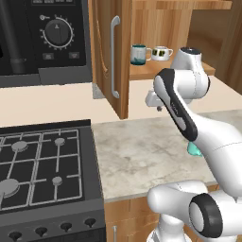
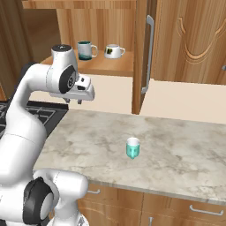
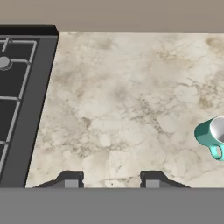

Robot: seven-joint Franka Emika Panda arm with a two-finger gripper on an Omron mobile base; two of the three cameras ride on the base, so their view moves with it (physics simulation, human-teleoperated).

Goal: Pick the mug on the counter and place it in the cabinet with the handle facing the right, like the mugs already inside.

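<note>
Two mugs [image 2: 100,50] already sit in the cabinet [image 2: 145,53]; our mint mug [image 2: 132,147] stands alone on the table [image 2: 185,154]. We hover high, fingers [image 3: 72,179] parted and empty. Reaching comes next: descend toward its rim.

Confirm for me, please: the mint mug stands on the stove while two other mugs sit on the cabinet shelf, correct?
Not quite. The mint mug stands on the stone counter, to the right of the stove, as the right base view shows. The two other mugs do sit on the cabinet shelf.
</note>
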